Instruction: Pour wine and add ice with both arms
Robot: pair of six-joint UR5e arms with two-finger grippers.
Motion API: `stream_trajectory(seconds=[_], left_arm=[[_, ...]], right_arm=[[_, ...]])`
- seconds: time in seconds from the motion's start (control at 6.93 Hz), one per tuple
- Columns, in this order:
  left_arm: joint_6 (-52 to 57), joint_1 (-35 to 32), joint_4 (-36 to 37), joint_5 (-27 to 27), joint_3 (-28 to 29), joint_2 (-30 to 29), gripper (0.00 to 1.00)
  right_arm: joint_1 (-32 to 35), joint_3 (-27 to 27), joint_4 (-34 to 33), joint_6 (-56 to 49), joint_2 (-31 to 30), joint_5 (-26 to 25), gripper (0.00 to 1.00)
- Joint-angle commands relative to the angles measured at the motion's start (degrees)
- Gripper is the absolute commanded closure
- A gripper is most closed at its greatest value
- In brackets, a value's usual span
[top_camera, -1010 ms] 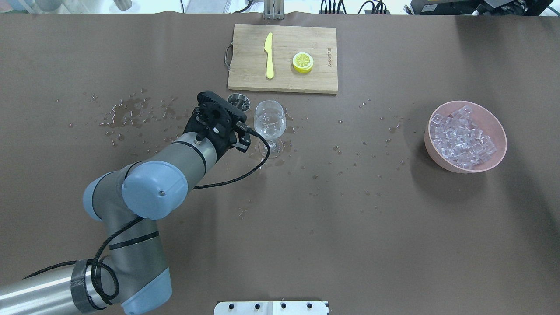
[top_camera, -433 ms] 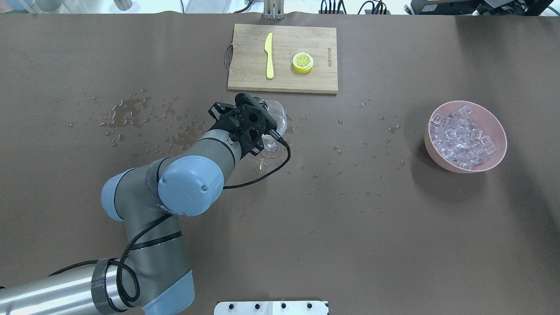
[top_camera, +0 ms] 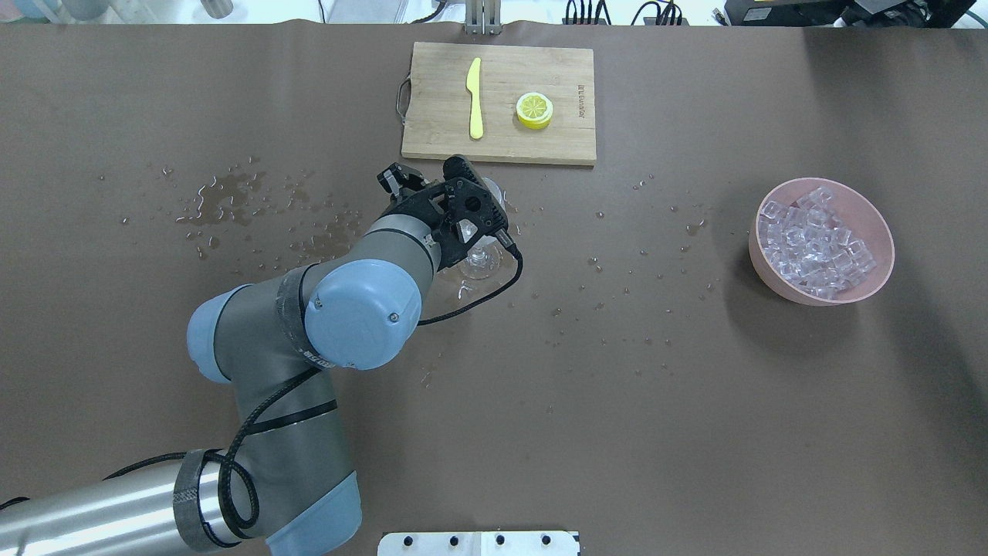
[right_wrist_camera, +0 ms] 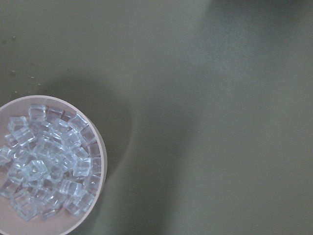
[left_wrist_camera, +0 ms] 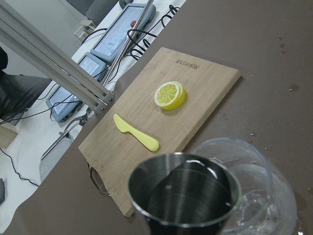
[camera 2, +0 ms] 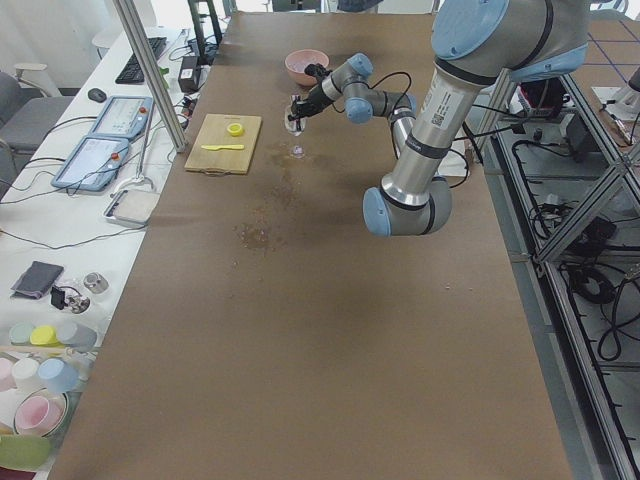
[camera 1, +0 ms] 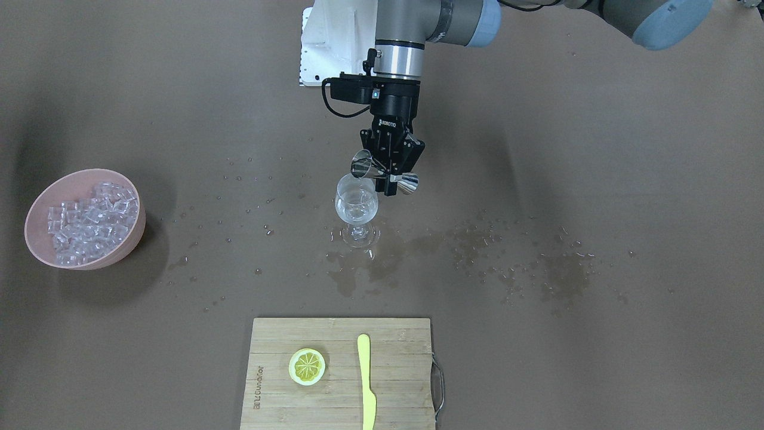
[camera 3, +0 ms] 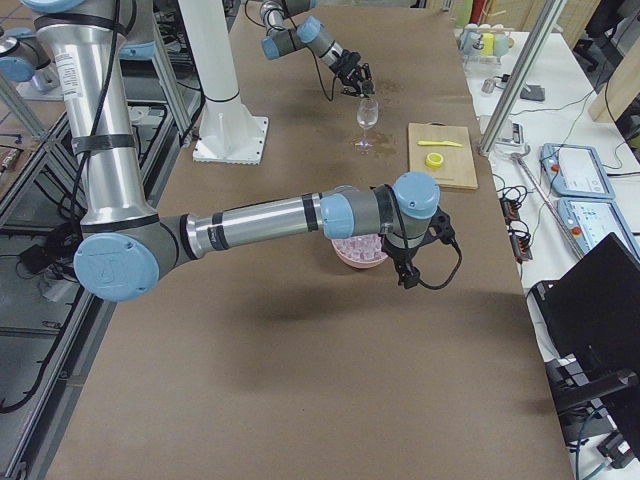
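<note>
brown paper covers the counter (top_camera: 695, 425), speckled with wet drops. from the robot's base the left arm reaches out to the wine glass (camera 1: 356, 206), which stands upright with a little clear, water-like wine (camera 1: 356, 214) in its bowl. the left claw (camera 1: 389, 176) hangs just above the rim, clamped on a steel jigger (camera 1: 362, 164) tipped on its side, one mouth over the glass. a second ago the claw stood beside the glass with the jigger upright. off to the robot's right, small glassy ice (top_camera: 817, 243) cubes fill a pink bowl (top_camera: 772, 279). the right claw (camera 3: 405, 270) is near it, and i cannot tell its grip. farthest lies a cutting board (top_camera: 540, 143) with a lemon slice (top_camera: 534, 110).
</note>
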Motion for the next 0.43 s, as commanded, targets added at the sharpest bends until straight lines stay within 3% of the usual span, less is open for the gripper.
stream_trajectory(seconds=[0.0,0.29], left_arm=[[2.9,-0.8,0.6,1.0,0.5,0.3,1.0],[5.9,-1.8,1.4,1.4,0.9,0.3,1.0]], right_arm=[[0.0,0.1,0.0,0.0,0.0,0.1,0.0],[0.0,0.0,0.1,0.0,0.1,0.1,0.0]])
